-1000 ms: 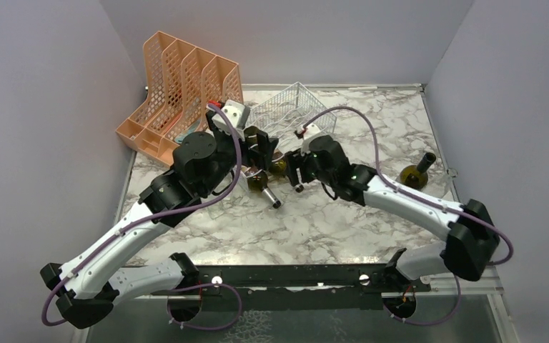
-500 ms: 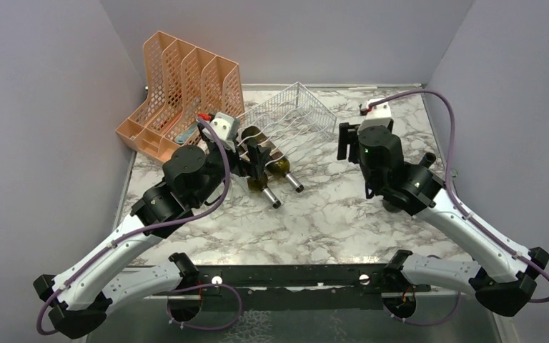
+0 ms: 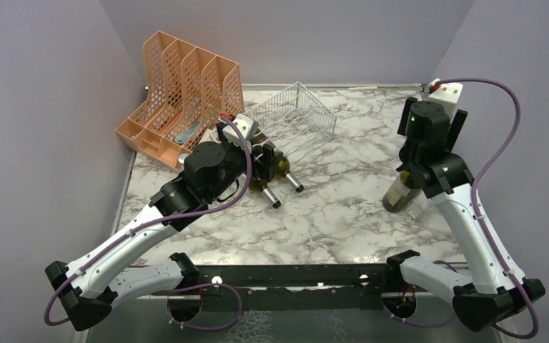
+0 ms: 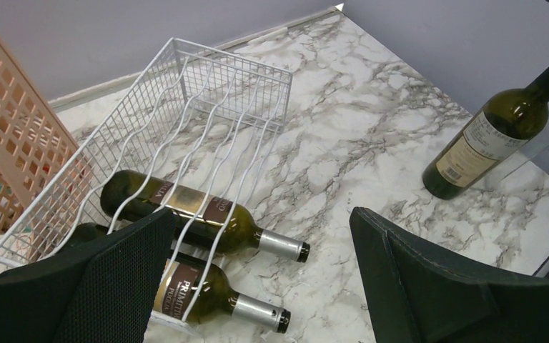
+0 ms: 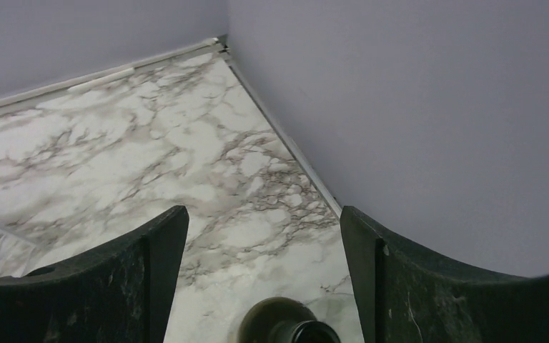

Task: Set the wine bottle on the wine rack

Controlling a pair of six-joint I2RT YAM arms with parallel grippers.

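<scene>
We are hovering the right gripper [image 5: 261, 214], spread wide, over the upright wine bottle [image 3: 398, 194] well right of the wine rack [image 3: 293, 114]; next comes lowering and closing on its neck.

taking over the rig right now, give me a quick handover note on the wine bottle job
Left gripper: open, empty, hovering at the front of the wine rack.
Right gripper: open, empty, above the top of the standing wine bottle, not closed on it.
Things: two bottles lie in the rack, necks sticking out. The standing one is on the table at its right side, apart from the rack.
Done: two bottles racked.
Left: grasp the standing bottle and lay it in a free cradle.
</scene>
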